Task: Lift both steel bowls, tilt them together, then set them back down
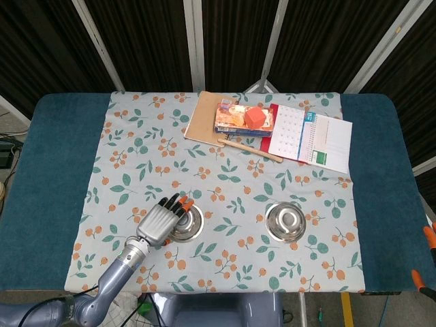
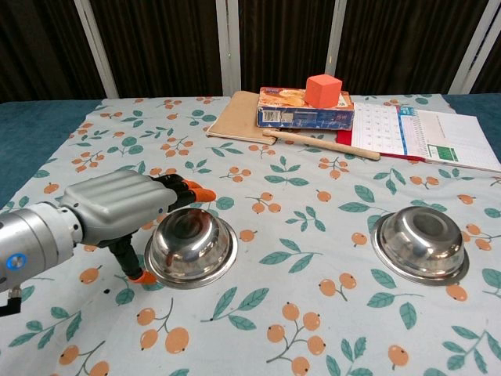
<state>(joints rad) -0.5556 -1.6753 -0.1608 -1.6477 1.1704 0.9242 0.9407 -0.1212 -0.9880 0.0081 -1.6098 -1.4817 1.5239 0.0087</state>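
Two steel bowls lie upside down on the floral cloth. The left bowl (image 1: pixel 187 222) (image 2: pixel 194 244) has my left hand (image 1: pixel 162 219) (image 2: pixel 117 210) at its left rim. The hand's fingers (image 2: pixel 188 192) reach over the far-left rim and the thumb (image 2: pixel 141 276) sits low by the near-left edge. The bowl still rests on the cloth. The right bowl (image 1: pixel 285 221) (image 2: pixel 420 243) stands alone. My right hand (image 1: pixel 429 238) shows only orange fingertips at the head view's right edge, off the table and far from that bowl, holding nothing.
At the back of the table lie a brown board (image 1: pixel 204 117), a printed box (image 2: pixel 304 108) with an orange cube (image 2: pixel 322 90) on top, a wooden stick (image 2: pixel 321 144) and an open calendar notebook (image 1: pixel 310 138). Blue table cover (image 1: pixel 48 170) shows beside the cloth.
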